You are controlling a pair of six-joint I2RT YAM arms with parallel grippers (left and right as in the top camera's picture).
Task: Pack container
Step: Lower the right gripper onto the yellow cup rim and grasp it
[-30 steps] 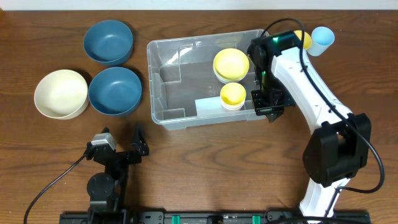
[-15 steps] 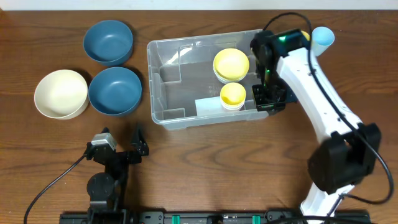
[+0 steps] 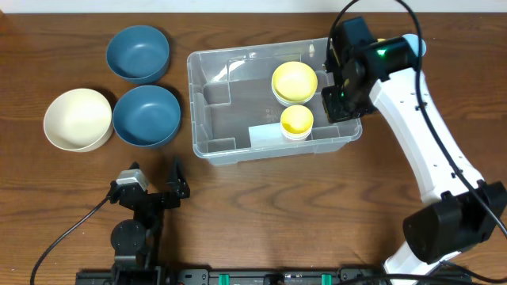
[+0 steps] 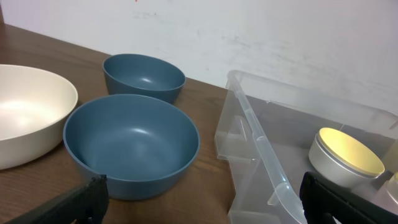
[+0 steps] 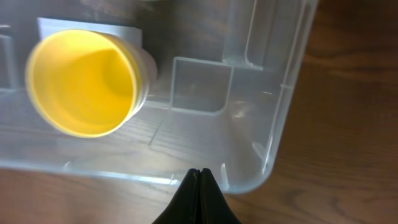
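Clear rectangular container [image 3: 238, 107], rounded rim, yellow cup [image 3: 297, 120] inside; right claw [image 5: 199, 177] closed, left claw [image 3: 155, 176] wide.

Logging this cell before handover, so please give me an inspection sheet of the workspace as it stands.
Surface: wooden table, no spills seen.
Job's things: clear container holds a yellow bowl and a yellow cup; left of it, outside, sit a far blue bowl, a near blue bowl and a cream bowl.
Clutter: a light blue cup and a yellow object at the far right, behind the right arm.
Grippers: left gripper open, empty, raised near the front; right gripper shut, empty, above the container's right end.
Cables: black cable trails from the left arm's wrist; another loops along the right arm.
Surroundings: white wall.
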